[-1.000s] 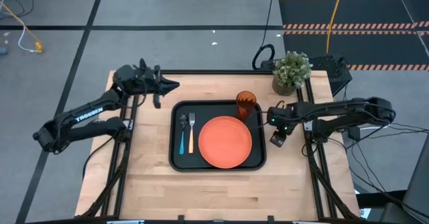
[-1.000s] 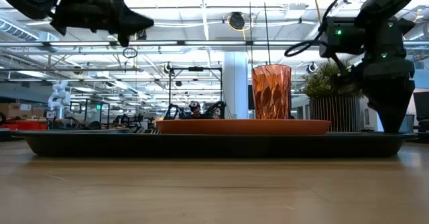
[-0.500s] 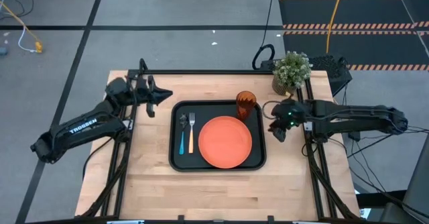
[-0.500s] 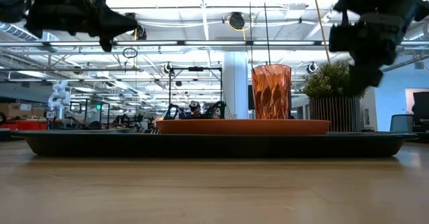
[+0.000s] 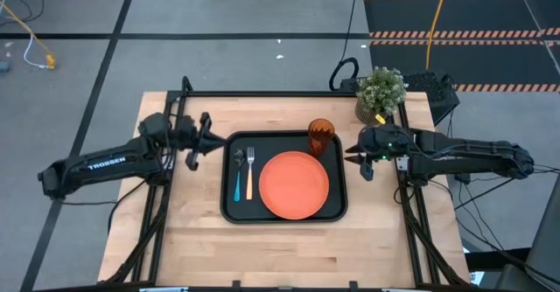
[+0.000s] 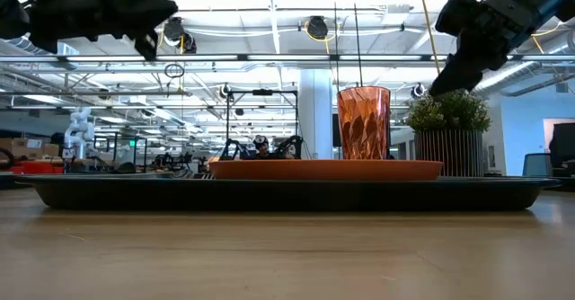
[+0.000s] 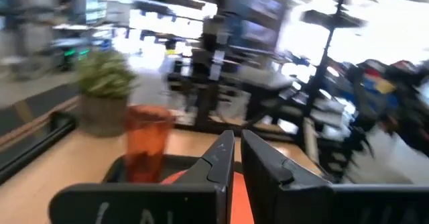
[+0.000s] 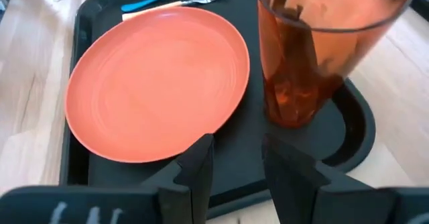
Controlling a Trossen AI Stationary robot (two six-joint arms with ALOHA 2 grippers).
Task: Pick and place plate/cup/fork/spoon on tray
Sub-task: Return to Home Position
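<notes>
Plate (image 5: 294,184), cup (image 5: 320,137), fork (image 5: 249,171) and spoon (image 5: 236,180) sit on the tray (image 5: 232,210). Left gripper (image 7: 236,140), raised beside the tray, is pinched together. Right gripper (image 8: 238,143), near the cup, seems slightly parted.

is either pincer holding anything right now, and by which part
Nothing is held. The left pincer is shut and empty, the right pincer open and empty; the plate, cup, fork and spoon all lie on the tray.

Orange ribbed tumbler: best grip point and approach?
Grip the translucent orange ribbed tumbler mid-wall, coming level from the robot's right. It stands upright near the black rectangular tray's far right corner, and the round orange plate crowds its other side.
</notes>
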